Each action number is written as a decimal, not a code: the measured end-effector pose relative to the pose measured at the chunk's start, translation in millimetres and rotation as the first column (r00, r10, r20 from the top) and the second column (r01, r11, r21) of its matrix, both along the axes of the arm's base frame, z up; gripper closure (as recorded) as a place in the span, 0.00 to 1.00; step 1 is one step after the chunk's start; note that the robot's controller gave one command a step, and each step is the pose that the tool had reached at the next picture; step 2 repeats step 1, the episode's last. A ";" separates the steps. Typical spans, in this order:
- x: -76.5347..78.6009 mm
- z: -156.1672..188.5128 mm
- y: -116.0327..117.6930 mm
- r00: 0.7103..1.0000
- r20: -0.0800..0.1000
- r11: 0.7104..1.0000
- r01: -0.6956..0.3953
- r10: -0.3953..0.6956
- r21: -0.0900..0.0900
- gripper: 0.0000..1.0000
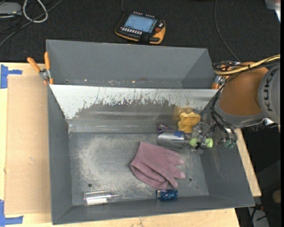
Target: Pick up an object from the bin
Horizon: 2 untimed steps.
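My gripper (202, 141) hangs low at the right side of the bin, just above the floor. Directly to its left lies a shiny silver thing with a blue patch (170, 139), almost touching the gripper. A lumpy yellow thing (188, 119) rests against the back slope just above and left of the gripper. A small purple bit (162, 126) pokes out behind the silver thing. A mauve glove (156, 166) lies flat on the floor, down and left of the gripper.
A small blue thing (167, 195) lies by the front wall below the glove. A clear tube (97, 198) rests in the front left corner. The arm with its orange cover comes in over the right rim.
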<state>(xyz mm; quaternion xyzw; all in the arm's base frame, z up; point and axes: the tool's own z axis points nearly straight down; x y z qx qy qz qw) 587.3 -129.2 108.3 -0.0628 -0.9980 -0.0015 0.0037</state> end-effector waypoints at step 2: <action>-0.1 20.3 0.1 1.000 0.000 1.000 -0.002 0.002 0.000 1.00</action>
